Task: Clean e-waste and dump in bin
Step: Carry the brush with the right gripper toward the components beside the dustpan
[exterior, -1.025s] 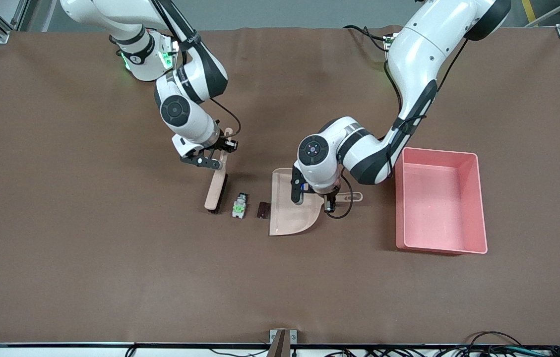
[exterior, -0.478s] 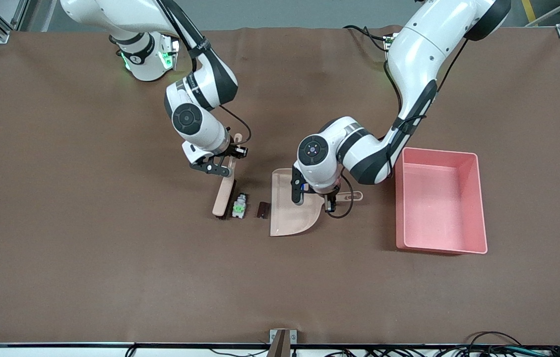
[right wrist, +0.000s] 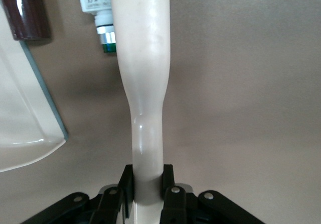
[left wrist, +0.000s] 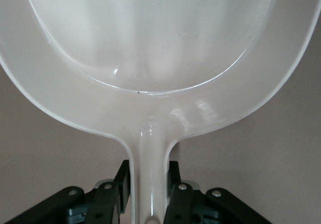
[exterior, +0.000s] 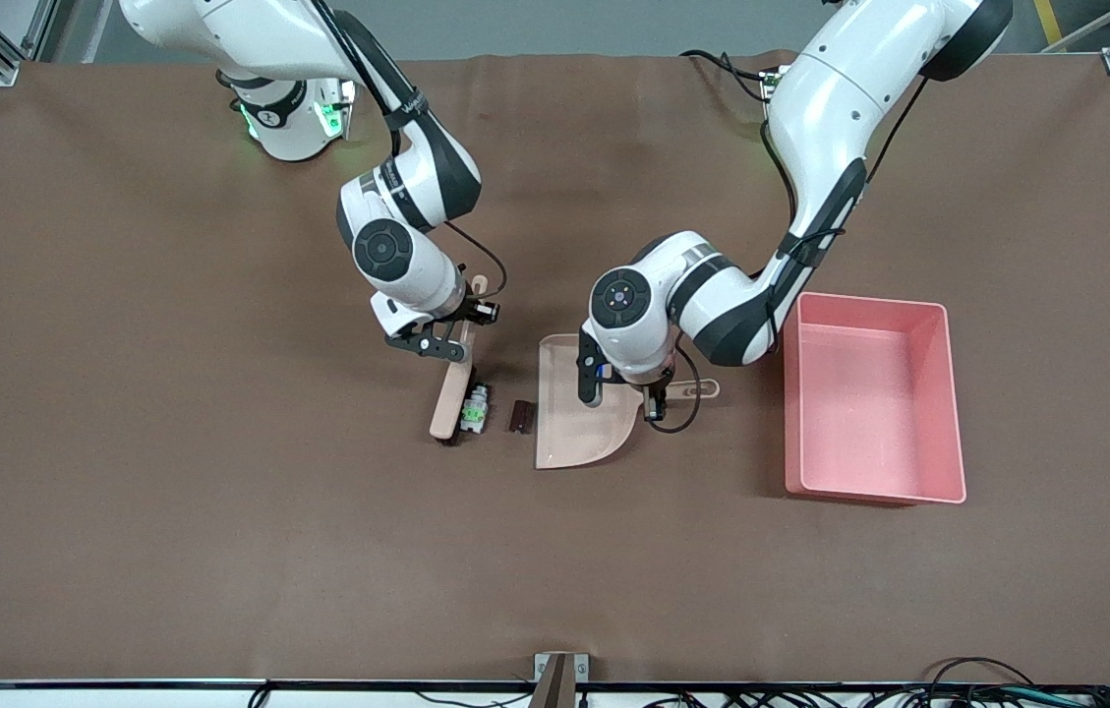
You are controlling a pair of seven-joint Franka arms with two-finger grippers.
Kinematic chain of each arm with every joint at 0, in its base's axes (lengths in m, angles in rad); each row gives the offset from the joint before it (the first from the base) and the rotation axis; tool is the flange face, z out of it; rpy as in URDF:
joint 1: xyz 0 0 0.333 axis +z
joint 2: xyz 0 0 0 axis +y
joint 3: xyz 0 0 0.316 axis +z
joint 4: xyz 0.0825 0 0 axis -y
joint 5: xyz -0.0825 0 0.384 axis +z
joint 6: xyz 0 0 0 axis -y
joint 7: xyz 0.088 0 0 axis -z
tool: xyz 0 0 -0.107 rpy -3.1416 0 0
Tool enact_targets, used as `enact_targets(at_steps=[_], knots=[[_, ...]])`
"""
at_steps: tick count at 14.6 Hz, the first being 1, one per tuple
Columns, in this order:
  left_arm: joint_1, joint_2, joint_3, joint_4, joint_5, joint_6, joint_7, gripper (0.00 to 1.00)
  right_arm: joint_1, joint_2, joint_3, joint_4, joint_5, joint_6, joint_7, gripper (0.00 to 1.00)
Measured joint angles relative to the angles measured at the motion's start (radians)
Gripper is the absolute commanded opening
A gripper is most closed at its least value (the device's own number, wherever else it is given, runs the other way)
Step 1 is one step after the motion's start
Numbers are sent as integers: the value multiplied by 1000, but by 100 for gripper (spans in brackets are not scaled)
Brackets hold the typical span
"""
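The e-waste lies between brush and dustpan: a white-and-green component (exterior: pixel 474 410) (right wrist: pixel 98 8) and a small dark block (exterior: pixel 519 416) (right wrist: pixel 25 10). My right gripper (exterior: pixel 462 330) (right wrist: pixel 146 184) is shut on the handle of a beige brush (exterior: pixel 450 401) (right wrist: pixel 143 83), whose head rests against the component on the side toward the right arm's end. My left gripper (exterior: pixel 661 391) (left wrist: pixel 149 184) is shut on the handle of the beige dustpan (exterior: pixel 579 418) (left wrist: pixel 150 43), whose open lip faces the dark block. The pink bin (exterior: pixel 869 301) stands beside the dustpan, toward the left arm's end.
A brown mat (exterior: pixel 220 541) covers the table. The dustpan's lip (right wrist: pixel 30 133) shows in the right wrist view close to the dark block. A black cable (exterior: pixel 682 423) loops beside the dustpan handle.
The right arm has carried the brush sideways toward the dustpan until its head meets the white-and-green component. The left arm, dustpan and dark block have stayed where they were.
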Motion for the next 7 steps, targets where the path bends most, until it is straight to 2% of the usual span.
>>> enact_targets(at_steps=[7], knots=[[0, 0, 0, 0, 0, 0, 0, 30, 43, 34, 0, 44, 0, 0, 5, 0]])
